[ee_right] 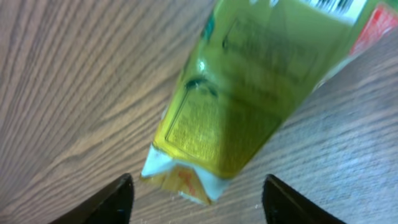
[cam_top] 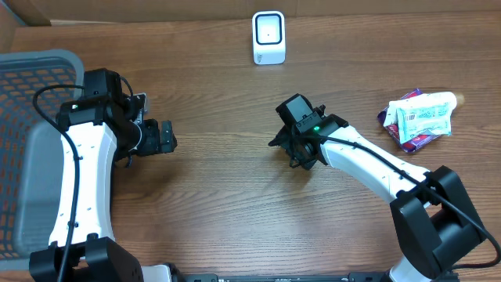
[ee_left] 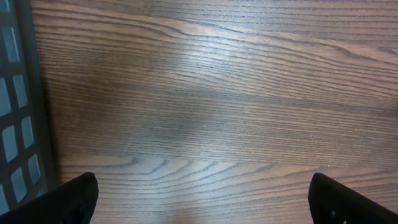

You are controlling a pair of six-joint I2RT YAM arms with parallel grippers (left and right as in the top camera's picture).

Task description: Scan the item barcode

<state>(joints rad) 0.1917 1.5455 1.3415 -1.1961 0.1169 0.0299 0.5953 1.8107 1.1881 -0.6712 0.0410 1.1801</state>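
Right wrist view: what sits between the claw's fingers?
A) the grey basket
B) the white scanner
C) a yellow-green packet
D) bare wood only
C: a yellow-green packet lies on the wooden table, its crimped end between the spread fingers of the right claw.

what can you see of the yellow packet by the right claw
The packet is a glossy yellow-green pouch, plastic by its sheen, with a pale crimped seal at its near end, blurred print on its face, part of a barcode at its far edge and a red patch beside that. It lies slanted on the wood table. The right claw hangs over the sealed end, fingers apart on either side, not touching it.
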